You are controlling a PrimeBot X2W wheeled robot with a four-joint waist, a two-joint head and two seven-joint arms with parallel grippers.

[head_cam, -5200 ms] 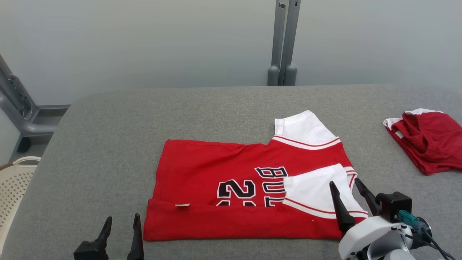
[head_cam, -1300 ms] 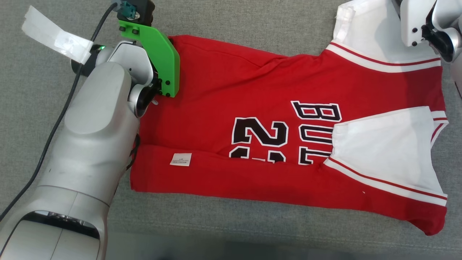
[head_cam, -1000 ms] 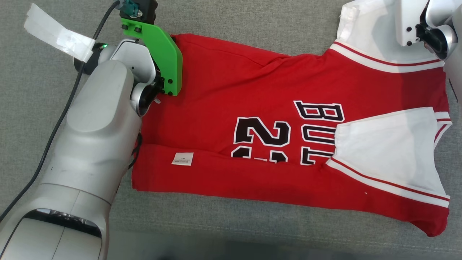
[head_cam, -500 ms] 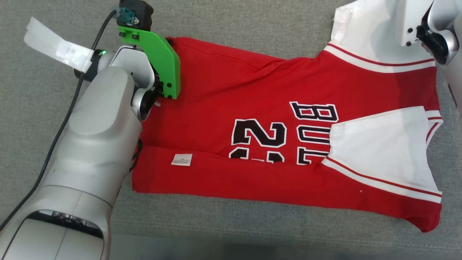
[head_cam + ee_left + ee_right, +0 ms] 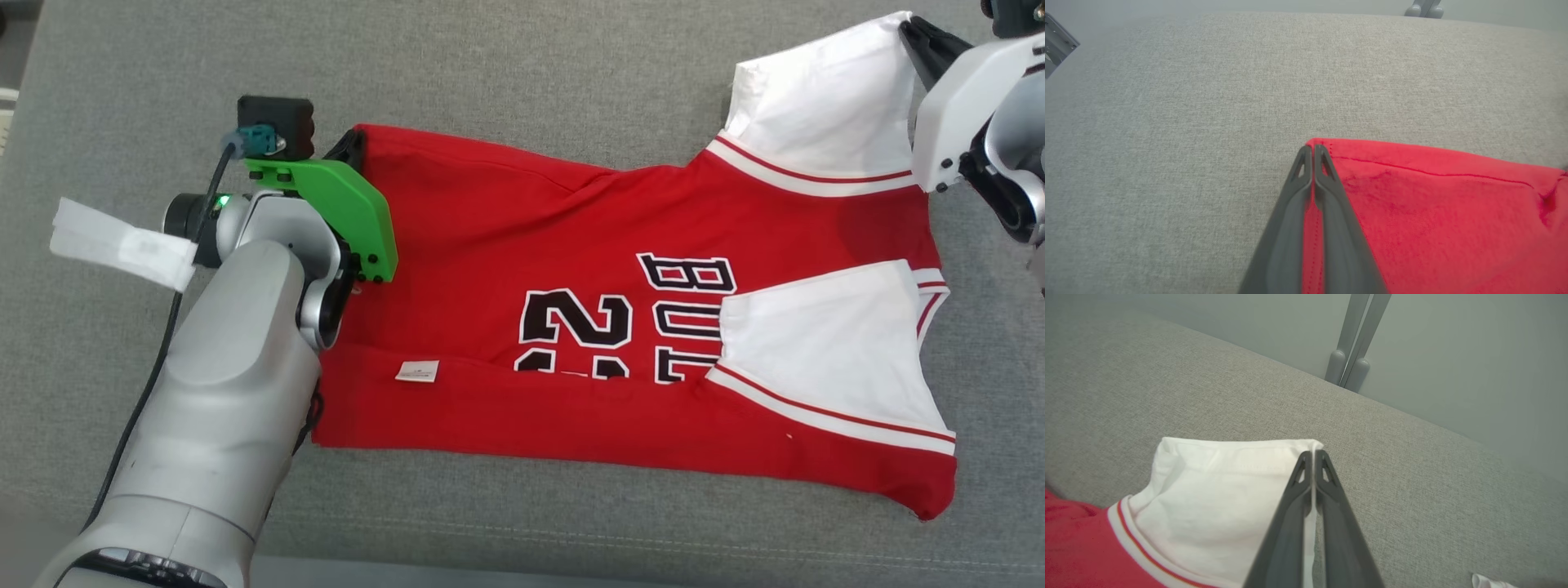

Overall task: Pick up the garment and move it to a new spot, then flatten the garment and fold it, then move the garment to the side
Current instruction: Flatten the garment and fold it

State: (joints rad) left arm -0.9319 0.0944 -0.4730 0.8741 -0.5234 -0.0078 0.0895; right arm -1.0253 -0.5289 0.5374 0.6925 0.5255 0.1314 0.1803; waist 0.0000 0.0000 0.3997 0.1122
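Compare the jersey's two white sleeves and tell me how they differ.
Pose: the far sleeve sticks out past the jersey onto the grey tabletop. The near sleeve is folded over the red front and covers part of the lettering.
Grip: the right gripper is shut on the far sleeve's outer corner, while nothing touches the near sleeve.
Both are white, with a red-striped band where they meet the red body.

- The left end effector [image 5: 1312, 149] has its fingers pressed together, pinching a red corner of the garment [image 5: 1433, 212].
- The left arm [image 5: 237, 392] is a silver forearm reaching up from the lower left of the head view, with a green wrist bracket [image 5: 343, 212] on top.
- The right end effector [image 5: 1312, 454] has its fingers clamped on the garment's white sleeve corner.
- The right wrist [image 5: 963, 106] is pale and sits at the head view's upper right.
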